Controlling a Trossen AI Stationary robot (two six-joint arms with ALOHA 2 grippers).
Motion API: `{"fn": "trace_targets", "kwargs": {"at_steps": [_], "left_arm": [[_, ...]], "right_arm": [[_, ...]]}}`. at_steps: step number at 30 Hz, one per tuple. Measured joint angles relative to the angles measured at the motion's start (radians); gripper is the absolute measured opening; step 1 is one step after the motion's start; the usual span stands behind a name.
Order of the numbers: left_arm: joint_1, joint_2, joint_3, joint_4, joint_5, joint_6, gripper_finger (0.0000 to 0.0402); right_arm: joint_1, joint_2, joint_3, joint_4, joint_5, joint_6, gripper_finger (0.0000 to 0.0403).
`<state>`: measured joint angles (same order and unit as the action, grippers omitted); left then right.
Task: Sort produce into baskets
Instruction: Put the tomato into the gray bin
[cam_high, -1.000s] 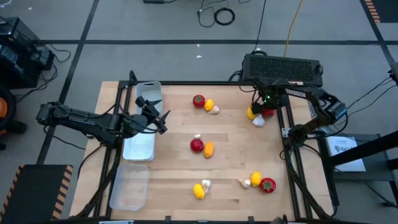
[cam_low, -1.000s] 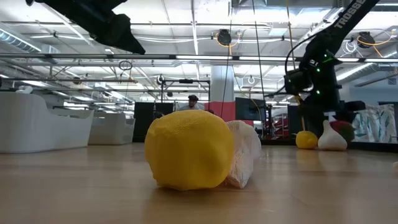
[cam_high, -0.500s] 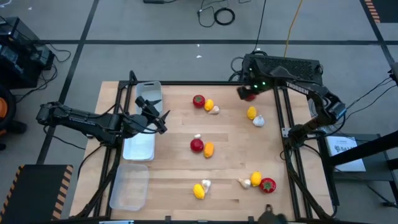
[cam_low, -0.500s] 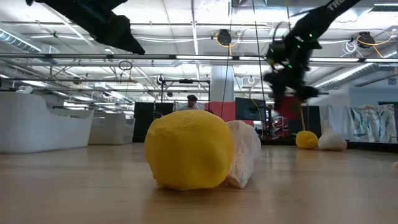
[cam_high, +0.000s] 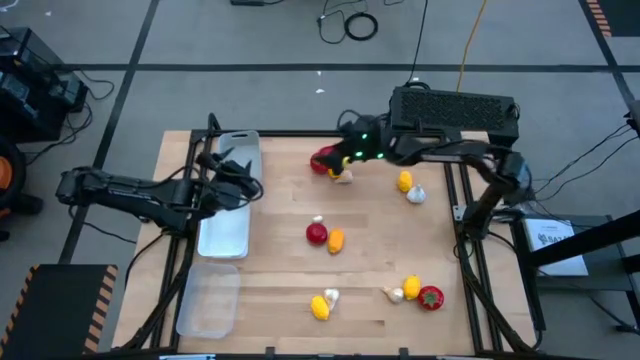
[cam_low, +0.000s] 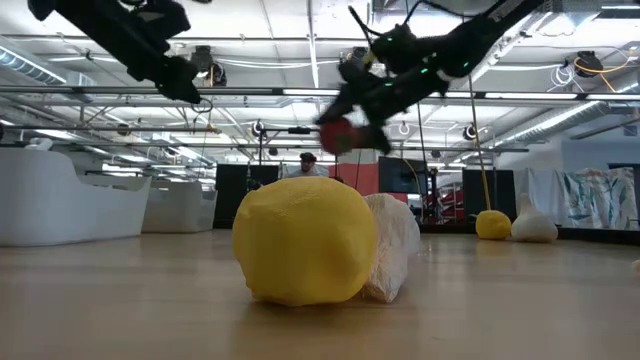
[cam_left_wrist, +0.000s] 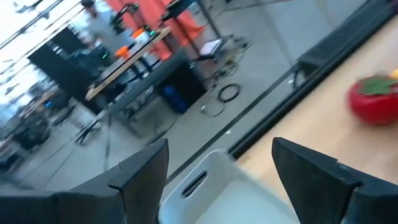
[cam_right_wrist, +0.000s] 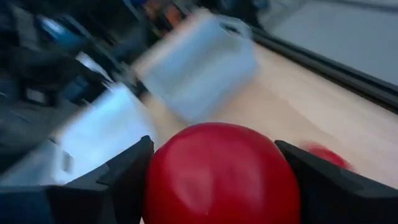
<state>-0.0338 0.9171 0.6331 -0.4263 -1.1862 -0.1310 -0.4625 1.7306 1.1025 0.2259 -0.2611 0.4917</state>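
Right wrist view puts the carried piece right in front of you: a smooth red round piece (cam_right_wrist: 221, 177) fills the gap between the two dark fingers (cam_right_wrist: 121, 177), so the right gripper (cam_right_wrist: 217, 180) stands wide, clamped across the ball's middle. Judging by its glossy, toy-like skin, it is probably light, firm and a little slippery; a hold across the widest part, as now, looks safest, since a pinch near the top could squirt it out.

Seen from above, the right gripper (cam_high: 342, 158) hangs over the far side of the table, high above a red, yellow and whitish cluster (cam_high: 335, 168). Farther across, the left gripper (cam_high: 243, 185) moves with its jaws spread and nothing in them, over the far tray. Nearer than it lies the middle tray, and a third tray (cam_high: 208, 300) sits nearest the front edge.

Other produce rests on the wood: a centre group (cam_high: 324, 236), a front pair (cam_high: 323, 303), a front-right trio (cam_high: 415, 293), and two pieces (cam_high: 409, 187) on the far right.
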Motion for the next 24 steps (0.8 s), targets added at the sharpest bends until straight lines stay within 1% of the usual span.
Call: {"fn": "trace_targets", "kwargs": {"at_steps": [2, 4, 7, 9, 11, 16, 24], "left_arm": [[0.033, -0.009, 0.000, -0.067, -0.033, -0.062, 0.0293], [0.067, -0.017, 0.000, -0.170, -0.090, -0.162, 0.0293], [0.110, -0.020, 0.000, -0.335, -0.164, -0.359, 0.0293], [0.137, -0.021, -0.001, -0.418, -0.178, -0.487, 0.0293], [0.163, -0.025, -0.001, -0.464, -0.180, -0.556, 0.0293], [0.203, -0.030, -0.001, -0.481, -0.158, -0.569, 0.0293], [0.205, -0.030, -0.001, -0.500, -0.153, -0.569, 0.0293]], "right_arm": [[0.025, 0.069, 0.017, 0.119, 0.000, 0.034, 0.0295], [0.042, 0.139, 0.063, 0.181, 0.000, 0.038, 0.0295], [0.062, 0.245, 0.174, 0.186, -0.002, 0.017, 0.0295], [0.075, 0.315, 0.258, 0.183, -0.002, 0.007, 0.0295], [0.086, 0.382, 0.344, 0.183, -0.002, -0.002, 0.0295], [0.106, 0.543, 0.564, 0.185, 0.000, 0.011, 0.0295], [0.128, 0.769, 0.885, 0.185, 0.008, 0.020, 0.0295]]}}
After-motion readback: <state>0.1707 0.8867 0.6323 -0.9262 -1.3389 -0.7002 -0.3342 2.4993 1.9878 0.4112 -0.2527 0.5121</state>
